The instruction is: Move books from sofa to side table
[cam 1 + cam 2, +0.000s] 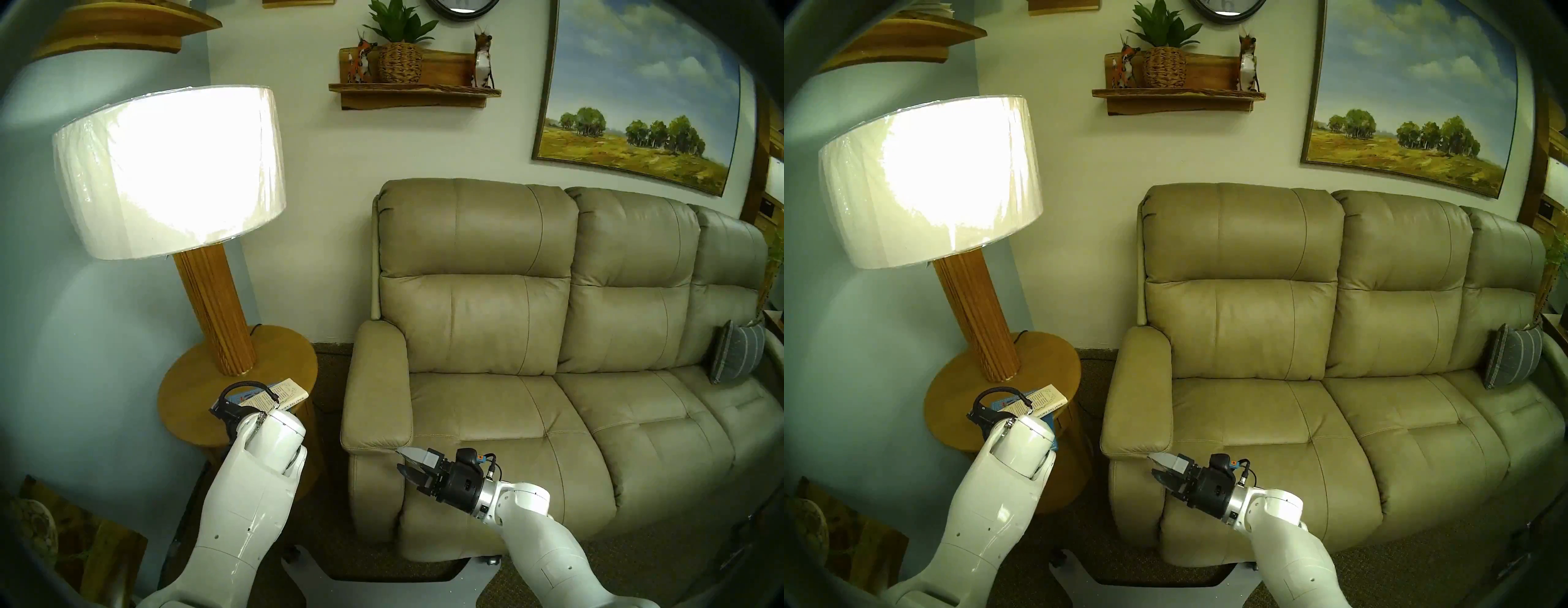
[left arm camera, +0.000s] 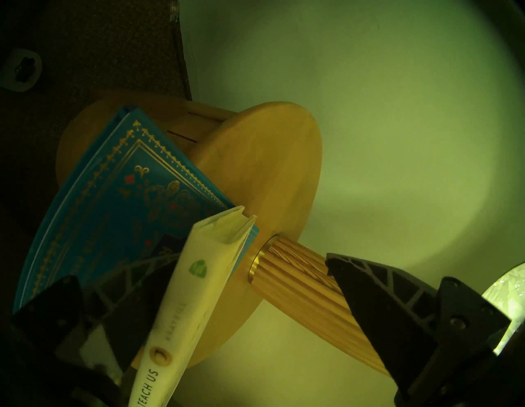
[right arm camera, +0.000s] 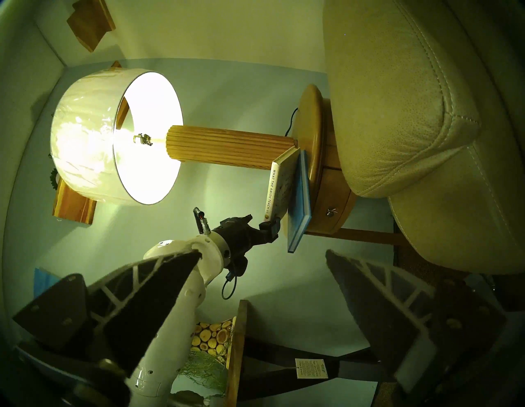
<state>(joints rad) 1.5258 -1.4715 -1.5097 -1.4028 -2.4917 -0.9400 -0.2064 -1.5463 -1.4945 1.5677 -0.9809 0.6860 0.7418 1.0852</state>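
The blue hardcover with gold pattern (image 2: 113, 199) lies flat on the round wooden side table (image 1: 288, 361), overhanging its front edge (image 3: 298, 204). The cream paperback (image 2: 199, 284) lies tilted on it, far end down by the lamp base and near end raised (image 3: 279, 187). My left gripper (image 2: 252, 255) is open, jaws wide. One finger (image 2: 119, 284) sits under the paperback's raised end; the other (image 2: 369, 290) stands beside the lamp post. My right gripper (image 1: 401, 460) is open and empty, in front of the arm of the beige sofa (image 1: 509, 403), whose seats hold no book.
A lit lamp (image 1: 169, 170) with a thick wooden post (image 1: 216, 305) stands on the side table, right behind the books. A grey striped pillow (image 1: 736, 356) sits at the sofa's far right. A wooden table with decor on it stands at lower left.
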